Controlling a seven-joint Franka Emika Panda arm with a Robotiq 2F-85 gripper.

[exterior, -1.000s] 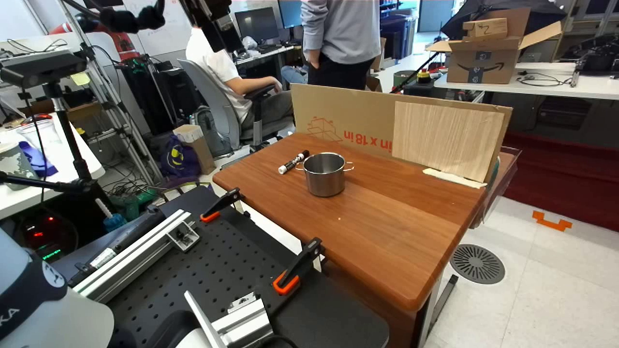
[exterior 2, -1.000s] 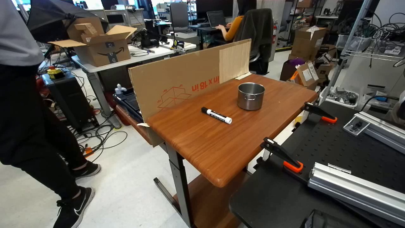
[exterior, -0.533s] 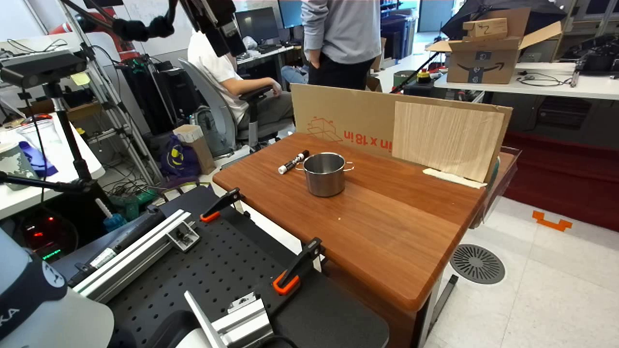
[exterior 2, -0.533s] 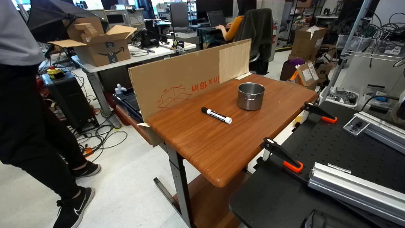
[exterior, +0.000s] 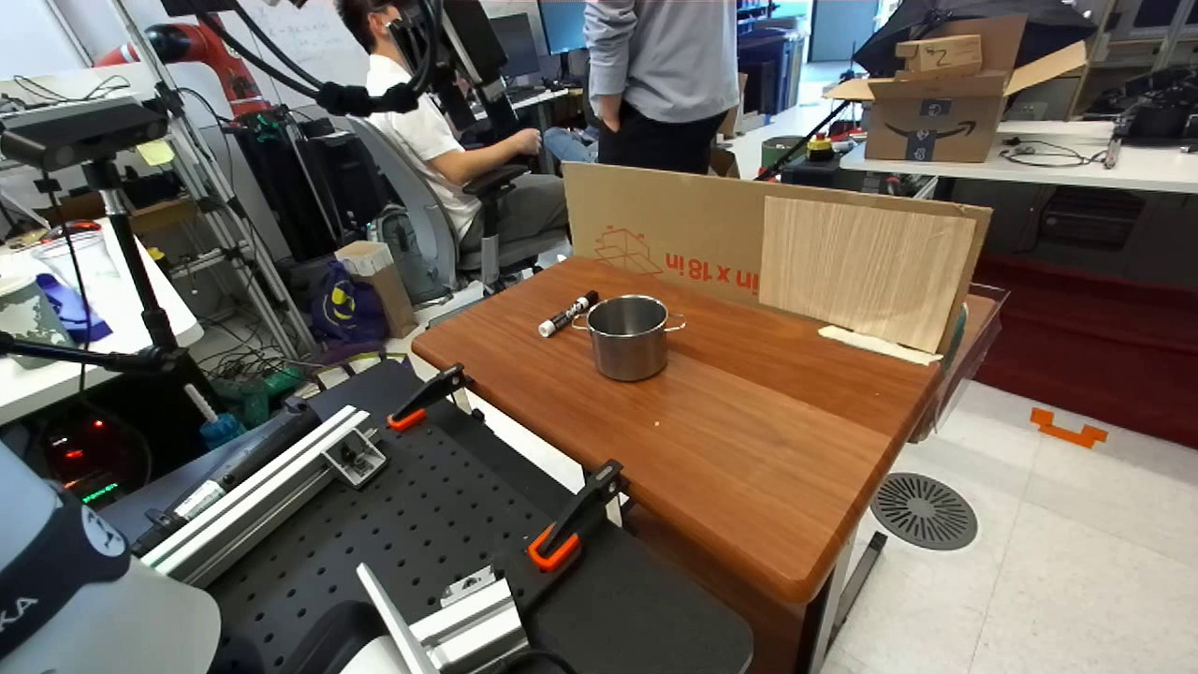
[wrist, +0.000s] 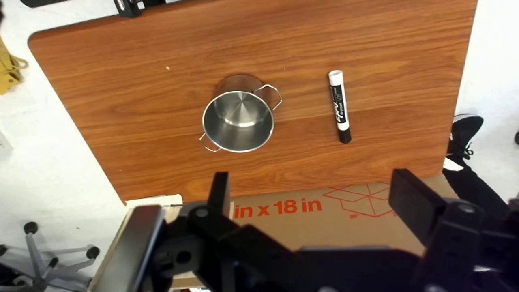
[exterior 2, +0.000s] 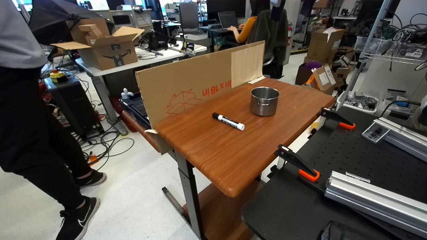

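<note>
Near the middle of the table [exterior: 749,449], between the long edge with the clamps [exterior 2: 297,162] and the long edge backed by the cardboard panel [exterior: 674,220], stands a steel pot [wrist: 241,121], upright; only bare metal shows inside it. Between the pot and the short edge nearer the standing person [exterior: 663,65] lies a black-and-white marker [wrist: 339,106], apart from the pot, its black end toward the cardboard edge. The gripper [wrist: 311,174] hangs above, spread wide, holding nothing and touching neither. Judging by this, handling looks barely begun: no grasp is made yet, and pot and marker both rest free. In both exterior views, a carton [exterior: 931,136] stands on a white desk [exterior: 1151,176], a small box [exterior: 941,56] at its top; the carton's inside is hidden.
</note>
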